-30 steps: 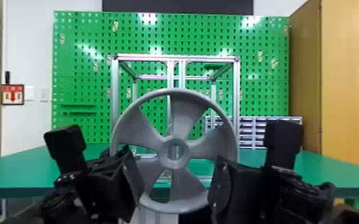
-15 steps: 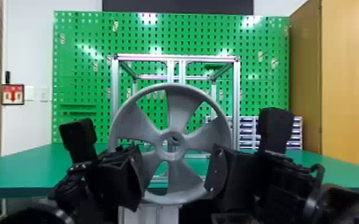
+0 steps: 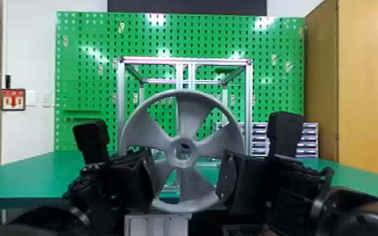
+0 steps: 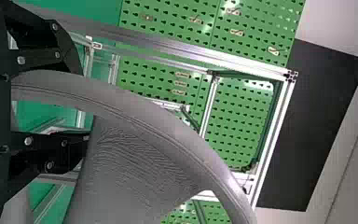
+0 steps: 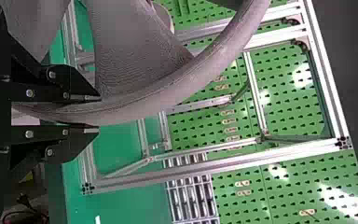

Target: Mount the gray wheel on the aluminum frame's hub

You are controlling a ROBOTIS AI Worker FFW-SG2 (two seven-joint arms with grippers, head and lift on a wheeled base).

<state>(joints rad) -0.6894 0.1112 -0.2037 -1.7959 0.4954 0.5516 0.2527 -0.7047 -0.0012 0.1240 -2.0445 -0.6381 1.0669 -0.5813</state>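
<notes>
1. Clamped on the rim of the gray wheel [image 3: 190, 116] with the right claw [image 3: 226, 179], right of the head view's lower middle; pinching the rim between both flat tips in the right wrist view.
2. Straddling the rim on the opposite side with the left claw [image 3: 150, 180], left of the lower middle; mostly shut in the left wrist view, with the rim between its fingers.
3. Standing upright in the middle of the head view, as the wheel, with spokes and open centre toward the camera.
4. Rising behind the wheel, as the aluminum frame [image 3: 121, 103], from the middle to the upper centre.
5. Peeking out below the wheel at bottom centre, as a pale grooved block [image 3: 157, 224].
6. Stretching across the lower left and lower right, as the green surface [image 3: 34, 175].
7. Filling much of the upper background, as a green pegboard [image 3: 84, 62]; near it, right of centre, stacked as drawers [image 3: 310, 141].
</notes>
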